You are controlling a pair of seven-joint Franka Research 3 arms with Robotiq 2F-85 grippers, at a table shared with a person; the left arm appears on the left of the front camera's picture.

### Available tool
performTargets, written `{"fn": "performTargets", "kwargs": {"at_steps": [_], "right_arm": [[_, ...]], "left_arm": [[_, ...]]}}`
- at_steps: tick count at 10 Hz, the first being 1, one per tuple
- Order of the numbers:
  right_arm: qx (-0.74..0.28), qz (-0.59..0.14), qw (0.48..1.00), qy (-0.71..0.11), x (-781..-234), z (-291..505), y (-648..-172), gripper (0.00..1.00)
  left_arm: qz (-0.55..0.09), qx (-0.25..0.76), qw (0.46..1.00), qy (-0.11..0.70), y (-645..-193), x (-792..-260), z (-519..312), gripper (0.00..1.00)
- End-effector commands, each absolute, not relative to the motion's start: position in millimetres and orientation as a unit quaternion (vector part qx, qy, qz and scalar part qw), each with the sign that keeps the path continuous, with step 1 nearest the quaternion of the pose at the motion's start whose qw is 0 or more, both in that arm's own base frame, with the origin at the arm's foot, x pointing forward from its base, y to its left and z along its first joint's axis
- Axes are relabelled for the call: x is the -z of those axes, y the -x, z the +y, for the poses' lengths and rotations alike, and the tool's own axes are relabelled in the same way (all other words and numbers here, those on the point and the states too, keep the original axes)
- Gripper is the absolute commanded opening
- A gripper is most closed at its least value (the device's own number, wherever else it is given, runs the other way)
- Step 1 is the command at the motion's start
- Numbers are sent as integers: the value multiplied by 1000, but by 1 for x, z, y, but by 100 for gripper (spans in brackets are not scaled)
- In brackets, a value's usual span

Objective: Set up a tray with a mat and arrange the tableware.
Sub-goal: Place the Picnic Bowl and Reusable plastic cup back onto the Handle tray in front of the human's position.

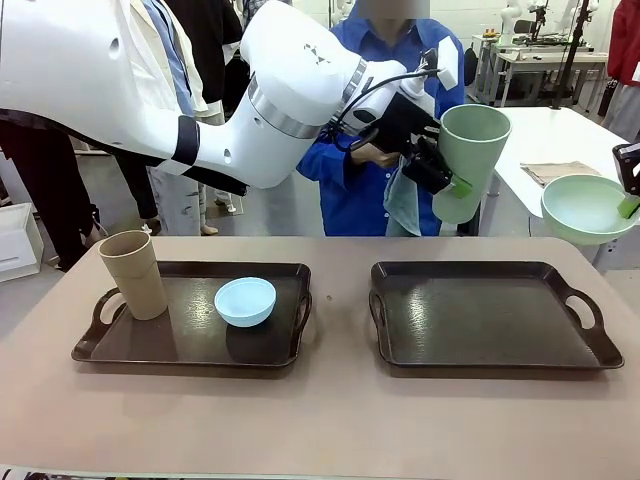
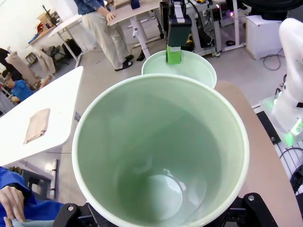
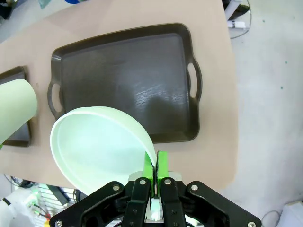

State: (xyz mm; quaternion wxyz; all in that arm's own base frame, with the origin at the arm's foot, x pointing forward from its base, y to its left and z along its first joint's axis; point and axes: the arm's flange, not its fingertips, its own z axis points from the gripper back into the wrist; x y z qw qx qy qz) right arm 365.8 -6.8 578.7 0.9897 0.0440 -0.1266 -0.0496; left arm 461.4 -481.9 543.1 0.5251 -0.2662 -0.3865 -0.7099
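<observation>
My left gripper (image 1: 452, 182) is shut on the pale green cup (image 1: 470, 158), held tilted in the air above the far edge of the right tray (image 1: 490, 318). In the left wrist view I look straight down into this cup (image 2: 161, 151). My right gripper (image 3: 155, 166) is shut on the rim of the pale green bowl (image 3: 97, 146), which hangs over that tray's (image 3: 125, 78) right end; the bowl (image 1: 585, 208) sits at the picture's right edge. The left tray (image 1: 190, 345) carries the tan cup (image 1: 133, 273) and the light blue bowl (image 1: 245, 301). I cannot make out a mat apart from the trays' dark floors.
A person in a blue top (image 1: 365, 190) stands at the far side, right behind my left arm. A white table (image 1: 560, 135) with a folded tan cloth (image 1: 558, 172) stands beyond. The table's right edge (image 3: 227, 118) lies close to the right tray's handle.
</observation>
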Motion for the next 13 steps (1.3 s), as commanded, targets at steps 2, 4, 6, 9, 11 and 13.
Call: {"fn": "performTargets", "kwargs": {"at_steps": [2,4,6,9,11,13], "right_arm": [[52,-129,989,-44,-580,-7,-367,0],[52,-129,989,-44,-580,-7,-367,0],[52,-129,989,-44,-580,-7,-367,0],[52,-129,989,-44,-580,-7,-367,0],[52,-129,989,-44,-580,-7,-367,0],[52,-129,989,-44,-580,-7,-367,0]], "left_arm": [[-385,713,522,268,-462,-547,-482,27],[-385,713,522,268,-462,-547,-482,27],[-385,713,522,268,-462,-547,-482,27],[-385,713,522,268,-462,-547,-482,27],[-385,713,522,268,-462,-547,-482,27],[-385,713,522,268,-462,-547,-482,27]]}}
